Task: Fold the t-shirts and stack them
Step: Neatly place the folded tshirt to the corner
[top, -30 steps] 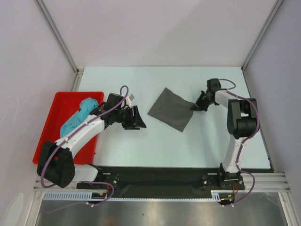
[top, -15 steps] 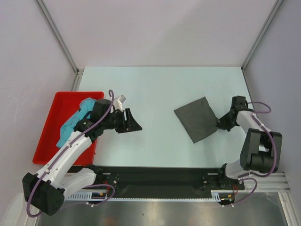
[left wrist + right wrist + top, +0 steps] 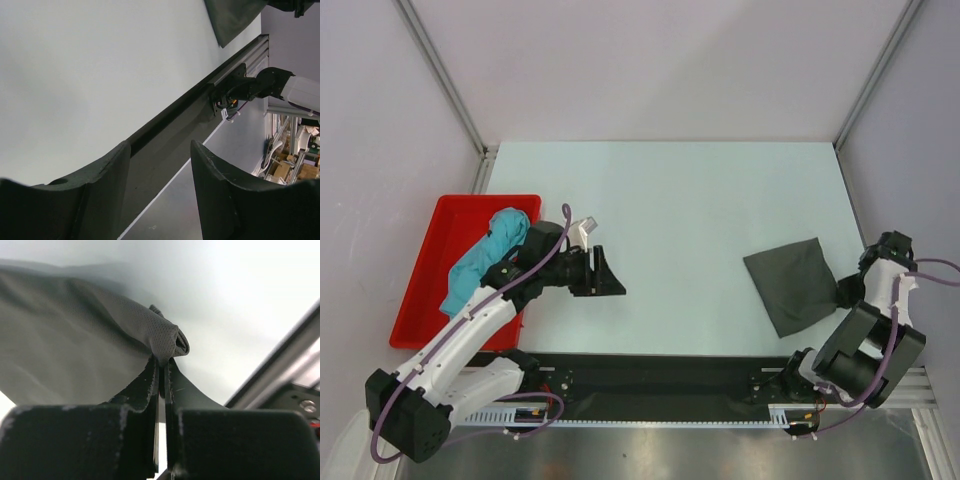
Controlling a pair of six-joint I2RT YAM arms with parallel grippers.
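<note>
Between right jaws sits grey t-shirt (image 3: 75,340) corner, perhaps.

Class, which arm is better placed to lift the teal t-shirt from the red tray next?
Left arm: open jaws near the red tray; right arm has jaws shut on the grey t-shirt.

Bright, flat, even lighting
Overhead view is sharp; wrist views go soft up close, and the pale matte tabletop (image 3: 700,200) shows faint shadows.

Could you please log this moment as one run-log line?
left gripper: open, empty | right gripper: shut on grey shirt | teal shirt: in tray
</note>
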